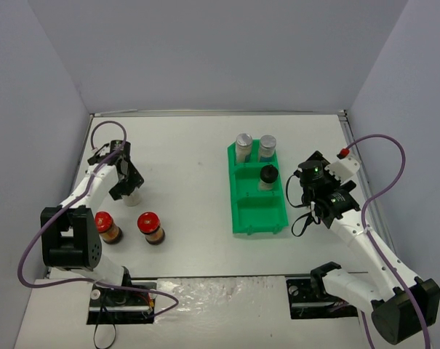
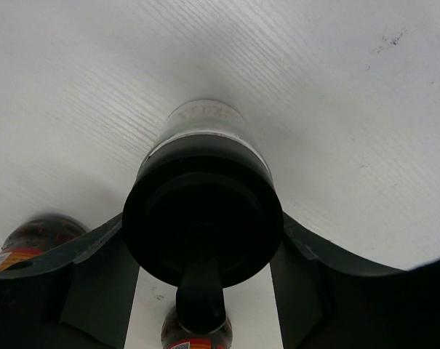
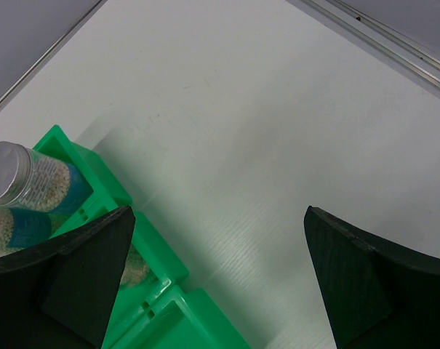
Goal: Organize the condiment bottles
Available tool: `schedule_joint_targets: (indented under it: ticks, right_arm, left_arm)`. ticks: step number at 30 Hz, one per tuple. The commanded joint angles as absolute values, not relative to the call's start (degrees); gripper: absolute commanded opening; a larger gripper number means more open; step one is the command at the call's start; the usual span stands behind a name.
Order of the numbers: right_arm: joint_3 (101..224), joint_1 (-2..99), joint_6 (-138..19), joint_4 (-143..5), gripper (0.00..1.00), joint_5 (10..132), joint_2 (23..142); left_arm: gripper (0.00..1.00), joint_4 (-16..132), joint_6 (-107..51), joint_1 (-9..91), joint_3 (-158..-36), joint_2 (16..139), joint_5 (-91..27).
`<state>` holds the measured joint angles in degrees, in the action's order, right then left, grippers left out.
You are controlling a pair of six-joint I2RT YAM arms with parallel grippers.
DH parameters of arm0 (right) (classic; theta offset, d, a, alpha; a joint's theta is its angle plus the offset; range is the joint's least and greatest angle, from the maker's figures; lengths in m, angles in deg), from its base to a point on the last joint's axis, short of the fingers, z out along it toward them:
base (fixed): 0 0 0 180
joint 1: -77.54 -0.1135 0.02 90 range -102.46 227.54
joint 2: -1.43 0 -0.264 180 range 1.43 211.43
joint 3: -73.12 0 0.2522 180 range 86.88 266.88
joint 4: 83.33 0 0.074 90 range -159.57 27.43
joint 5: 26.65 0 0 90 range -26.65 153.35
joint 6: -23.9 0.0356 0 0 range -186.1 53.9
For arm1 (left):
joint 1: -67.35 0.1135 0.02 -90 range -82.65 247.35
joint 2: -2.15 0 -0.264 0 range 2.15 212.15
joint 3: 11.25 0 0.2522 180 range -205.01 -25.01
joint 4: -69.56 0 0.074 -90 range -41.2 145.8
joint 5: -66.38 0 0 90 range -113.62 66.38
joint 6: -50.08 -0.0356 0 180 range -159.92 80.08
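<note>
My left pincer (image 1: 129,189) hugs a small black-lidded spice jar (image 2: 203,218) that stands on the white counter (image 1: 190,167). My fingers press on its lid. If I lift it crooked, it could slip and knock over the two red-lidded jars of brown spice (image 1: 108,226) (image 1: 150,227) at 6 o'clock. The green plastic tray (image 1: 257,215) holds two silver-lidded jars (image 1: 244,146) (image 1: 267,146) and one more black-lidded jar (image 1: 268,175). My right pincer (image 1: 309,190), at the tray's 3 o'clock, is wide open and empty.

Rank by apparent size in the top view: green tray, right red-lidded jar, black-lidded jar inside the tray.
1. green tray, clearly largest.
2. right red-lidded jar.
3. black-lidded jar inside the tray.
</note>
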<state>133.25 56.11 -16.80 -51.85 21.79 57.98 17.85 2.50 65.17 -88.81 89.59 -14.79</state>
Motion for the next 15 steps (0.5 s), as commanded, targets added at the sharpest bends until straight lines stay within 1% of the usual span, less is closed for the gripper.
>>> schedule_joint_targets:
  ticks: [1, 6, 9, 12, 15]
  right_arm:
    - [133.81, 55.92, -16.44, -53.92, 1.0, 19.93, 58.82]
    - [134.42, 56.01, -16.44, -54.1, 1.0, 19.76, 59.51]
    - [134.87, 56.01, -16.7, -54.1, 1.0, 19.55, 59.62]
    - [135.43, 56.01, -17.03, -54.16, 1.0, 19.25, 59.62]
    - [135.71, 56.01, -17.26, -54.1, 1.0, 18.8, 59.62]
  left_arm:
    - [0.0, 20.09, -1.23, 64.31, -92.89, 87.68, -16.64]
    - [0.0, 20.21, -10.81, 57.29, -103.33, 87.23, -15.42]
    - [0.0, 18.95, -13.54, 51.91, -109.61, 88.13, -13.26]
    - [0.0, 17.55, -16.5, 47.71, -116.07, 90.03, -13.77]
    - [0.0, 14.56, -20.85, 42.3, -125.57, 94.79, -15.92]
